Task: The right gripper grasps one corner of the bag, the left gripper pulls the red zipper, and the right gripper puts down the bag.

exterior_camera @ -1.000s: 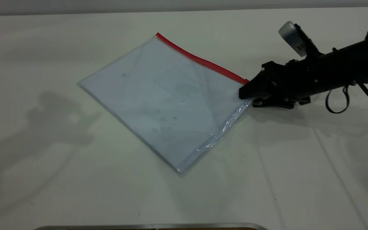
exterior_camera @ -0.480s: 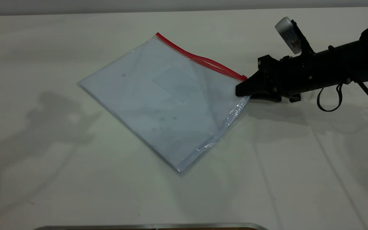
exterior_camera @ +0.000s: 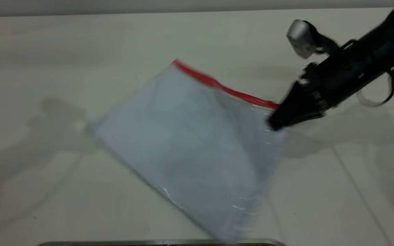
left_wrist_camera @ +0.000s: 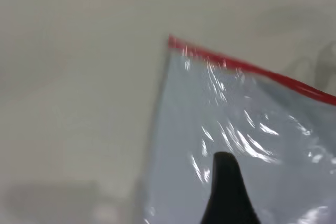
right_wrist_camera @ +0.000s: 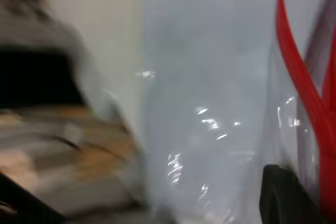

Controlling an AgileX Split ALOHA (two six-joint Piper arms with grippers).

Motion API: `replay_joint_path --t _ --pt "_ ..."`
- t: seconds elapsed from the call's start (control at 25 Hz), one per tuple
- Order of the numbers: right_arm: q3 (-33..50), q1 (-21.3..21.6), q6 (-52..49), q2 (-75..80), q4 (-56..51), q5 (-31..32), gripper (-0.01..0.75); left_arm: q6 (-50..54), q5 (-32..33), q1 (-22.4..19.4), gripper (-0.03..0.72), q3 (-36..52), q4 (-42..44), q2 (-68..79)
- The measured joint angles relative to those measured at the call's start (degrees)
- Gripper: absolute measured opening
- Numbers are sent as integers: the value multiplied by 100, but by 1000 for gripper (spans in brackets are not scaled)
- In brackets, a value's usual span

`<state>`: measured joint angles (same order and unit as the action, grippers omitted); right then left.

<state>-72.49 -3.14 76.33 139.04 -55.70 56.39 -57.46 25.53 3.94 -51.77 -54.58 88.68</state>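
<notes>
My right gripper point(exterior_camera: 275, 123), black with a thin cable, is shut on the corner of the bag point(exterior_camera: 268, 110), where the red zipper point(exterior_camera: 217, 85) ends. It holds that corner raised, and the bag point(exterior_camera: 190, 143) slopes down from it towards the table's front edge. In the right wrist view the red zipper point(right_wrist_camera: 304, 93) runs beside a black fingertip point(right_wrist_camera: 283, 198), with the clear bag point(right_wrist_camera: 210, 103) spread beyond. My left gripper is outside the exterior view. In the left wrist view only one black finger point(left_wrist_camera: 227, 187) shows over the bag point(left_wrist_camera: 252, 129), short of the zipper point(left_wrist_camera: 247, 66).
The white table point(exterior_camera: 46, 51) carries only the bag. A metal edge point(exterior_camera: 132, 242) runs along the table's front. The left arm's shadow point(exterior_camera: 56, 116) falls on the left part of the table.
My right gripper has risen and swung with the bag's corner in its grip. The bag has lifted at that corner, slid towards the front edge and turned.
</notes>
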Motion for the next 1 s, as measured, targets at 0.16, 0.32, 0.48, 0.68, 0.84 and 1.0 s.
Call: replay_joint_path --t 0.16,0.32,0.48,0.68,0.84,1.0 --pt "-851 111 -1120 -312 711 -547 34 0 -85 0 567 0 -43 87" --pt "-1409 -271 -1024 -407 391 -351 34 -176 -111 0 567 -128 -421 454" --pt "-1460 -889 -792 -414 275 -141 34 -867 42 0 567 -620 -990 1086" --pt "-1460 -1164 -569 -414 132 -243 34 -2138 763 231 567 -1507 -1504 2169" --pt "-1460 -1170 -425 -414 34 -377 34 -2632 1265 685 567 -2255 -1550 3048" --pt "-1460 -1170 -369 -414 19 -461 34 -2746 1701 1056 567 -2949 -1545 3755"
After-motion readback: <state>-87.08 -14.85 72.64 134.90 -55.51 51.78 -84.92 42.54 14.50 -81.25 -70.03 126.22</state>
